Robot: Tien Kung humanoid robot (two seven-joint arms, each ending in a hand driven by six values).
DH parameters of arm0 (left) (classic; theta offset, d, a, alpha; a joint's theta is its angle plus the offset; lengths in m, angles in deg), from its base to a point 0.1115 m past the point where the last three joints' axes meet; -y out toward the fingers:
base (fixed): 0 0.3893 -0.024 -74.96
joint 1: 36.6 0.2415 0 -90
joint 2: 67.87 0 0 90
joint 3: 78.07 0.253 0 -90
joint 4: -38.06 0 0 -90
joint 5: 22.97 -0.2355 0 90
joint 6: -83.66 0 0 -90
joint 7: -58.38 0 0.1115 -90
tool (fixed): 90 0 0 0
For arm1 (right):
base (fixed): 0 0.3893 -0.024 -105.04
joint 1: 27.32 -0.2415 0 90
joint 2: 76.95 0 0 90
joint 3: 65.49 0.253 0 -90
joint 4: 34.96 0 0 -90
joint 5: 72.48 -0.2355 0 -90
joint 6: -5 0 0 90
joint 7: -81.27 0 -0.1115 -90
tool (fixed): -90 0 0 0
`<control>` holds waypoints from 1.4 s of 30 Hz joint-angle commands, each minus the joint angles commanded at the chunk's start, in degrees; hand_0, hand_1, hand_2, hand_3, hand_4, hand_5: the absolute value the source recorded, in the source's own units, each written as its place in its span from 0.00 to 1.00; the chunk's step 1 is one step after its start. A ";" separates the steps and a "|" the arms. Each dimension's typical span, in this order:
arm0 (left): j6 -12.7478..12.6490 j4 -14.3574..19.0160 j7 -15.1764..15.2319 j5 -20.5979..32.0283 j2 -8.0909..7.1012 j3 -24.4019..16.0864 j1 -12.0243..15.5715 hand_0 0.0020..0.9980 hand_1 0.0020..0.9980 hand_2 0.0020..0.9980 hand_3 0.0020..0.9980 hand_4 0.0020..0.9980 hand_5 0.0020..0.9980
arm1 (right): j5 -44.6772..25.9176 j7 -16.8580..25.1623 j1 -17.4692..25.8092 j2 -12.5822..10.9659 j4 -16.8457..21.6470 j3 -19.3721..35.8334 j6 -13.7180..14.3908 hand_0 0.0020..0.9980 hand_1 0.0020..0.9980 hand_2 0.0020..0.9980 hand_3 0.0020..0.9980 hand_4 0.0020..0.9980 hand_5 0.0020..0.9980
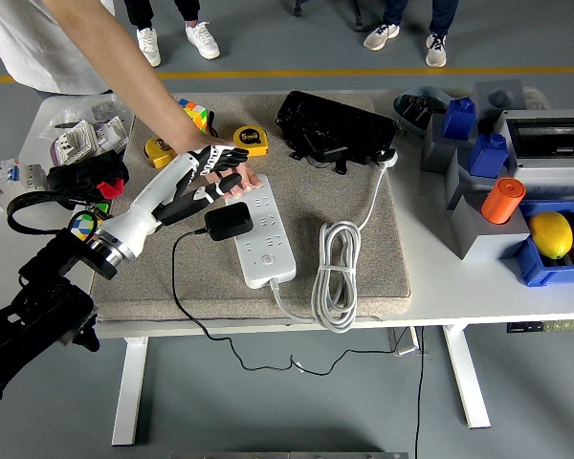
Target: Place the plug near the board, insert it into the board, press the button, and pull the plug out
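One black plug (pixel 228 222) seated in the white board (pixel 262 239) at centre-left of the frame, thin black cable trailing down and left over the grey mat (pixel 364 258) and off the desk (pixel 478 287) edge. Judged stage: plug inserted, button press or pull-out next. Best done with a steady approach from the upper left, one fingertip straight down on the board's button and no sideways push. For the pull-out, a firm pinch across the plug body, then a lift straight up, not a tug on the cable. Left hand (pixel 206 172) just up-left of the plug, fingers (pixel 231 153) loosely spread, holding nothing. Person's hand (pixel 231 170) flat by the board's far end, apparently steadying it, partly hidden behind the robot's fingers.
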 joint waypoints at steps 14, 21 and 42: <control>-1.08 -0.71 1.46 1.15 0.46 -2.39 1.63 0.72 0.72 0.72 0.74 1.00 0.80 | 0.09 -0.01 0.17 0.07 -0.25 0.59 0.00 0.70 0.70 0.69 0.58 1.00 0.55; -0.75 -0.66 0.92 0.82 0.36 -2.55 1.26 0.72 0.72 0.72 0.74 0.99 0.79 | 0.12 -0.03 0.22 0.15 -0.24 0.82 0.02 0.70 0.70 0.69 0.58 1.00 0.55; -0.57 -0.35 0.67 0.54 0.19 -2.35 1.15 0.66 0.71 0.72 0.74 0.98 0.78 | 0.13 -0.02 0.26 0.13 -0.13 0.98 0.05 0.70 0.70 0.69 0.58 1.00 0.55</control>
